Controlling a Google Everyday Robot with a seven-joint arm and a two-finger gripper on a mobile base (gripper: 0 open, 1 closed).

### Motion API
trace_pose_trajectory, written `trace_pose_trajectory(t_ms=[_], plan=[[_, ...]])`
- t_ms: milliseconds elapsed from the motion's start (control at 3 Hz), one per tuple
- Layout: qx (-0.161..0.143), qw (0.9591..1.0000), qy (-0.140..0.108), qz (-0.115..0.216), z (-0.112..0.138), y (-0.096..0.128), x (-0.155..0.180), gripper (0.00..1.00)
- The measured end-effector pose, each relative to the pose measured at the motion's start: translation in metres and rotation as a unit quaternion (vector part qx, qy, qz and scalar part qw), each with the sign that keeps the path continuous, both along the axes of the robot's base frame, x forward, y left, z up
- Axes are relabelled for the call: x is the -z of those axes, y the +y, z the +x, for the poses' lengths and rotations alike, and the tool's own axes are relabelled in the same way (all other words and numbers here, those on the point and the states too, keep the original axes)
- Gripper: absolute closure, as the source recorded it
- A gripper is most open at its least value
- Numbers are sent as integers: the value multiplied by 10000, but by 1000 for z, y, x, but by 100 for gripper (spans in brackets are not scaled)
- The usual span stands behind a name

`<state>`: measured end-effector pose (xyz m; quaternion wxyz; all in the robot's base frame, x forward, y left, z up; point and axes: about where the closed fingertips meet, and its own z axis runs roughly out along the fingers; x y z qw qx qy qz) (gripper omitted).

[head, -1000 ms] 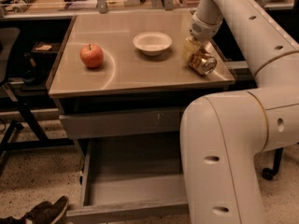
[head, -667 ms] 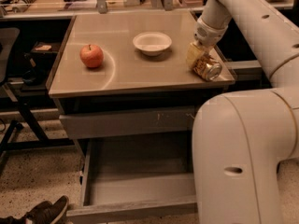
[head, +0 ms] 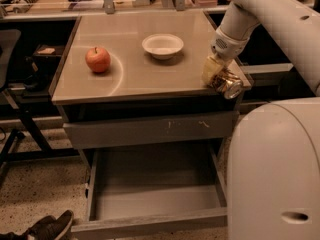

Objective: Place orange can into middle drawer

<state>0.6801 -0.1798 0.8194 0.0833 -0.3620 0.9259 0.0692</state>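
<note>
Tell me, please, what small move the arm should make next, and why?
Probably carry the small shiny silver-and-orange drink can forward past the tan tabletop's front edge. The claw holds it tilted at the right front corner, while the open wide grey middle drawer lies below and further forward.

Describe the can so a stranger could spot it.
Find the tan tabletop above the open drawer. At its front right corner, the robot's end effector holds the can. Unlike the red apple and white bowl, it is shiny metal.
</note>
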Motion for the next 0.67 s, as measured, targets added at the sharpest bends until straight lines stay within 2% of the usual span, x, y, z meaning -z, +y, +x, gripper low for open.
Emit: trace_pose_trajectory(t_ms=[333, 667], plan=[[0, 10000, 1, 0, 0, 0, -1, 100], [17, 10000, 19, -38, -13, -2, 0, 100]])
